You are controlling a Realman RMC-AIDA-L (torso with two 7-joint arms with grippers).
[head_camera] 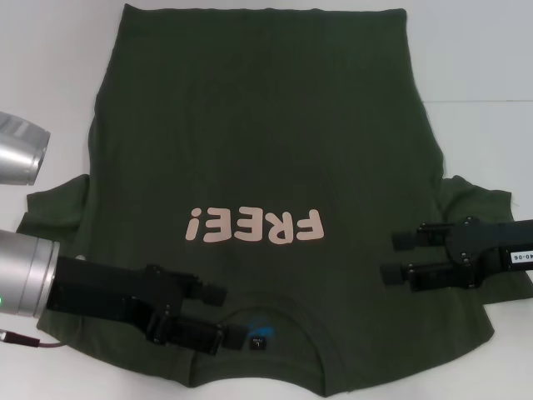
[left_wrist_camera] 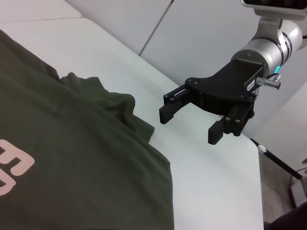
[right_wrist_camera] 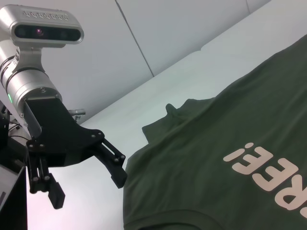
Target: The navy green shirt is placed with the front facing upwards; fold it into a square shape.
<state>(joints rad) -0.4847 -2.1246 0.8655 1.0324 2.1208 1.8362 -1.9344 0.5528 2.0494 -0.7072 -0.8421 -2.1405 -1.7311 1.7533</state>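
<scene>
Olive shirt (head_camera: pixel 258 150) between parted pincers.

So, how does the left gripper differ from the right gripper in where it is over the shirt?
The left gripper hangs over the olive green shirt near the collar and neck label. The right gripper hangs over the opposite shoulder, beside the "FREE!" lettering. The left gripper points slightly toward the collar edge; the right gripper points inward across the shirt. Both are open and hold nothing.
</scene>
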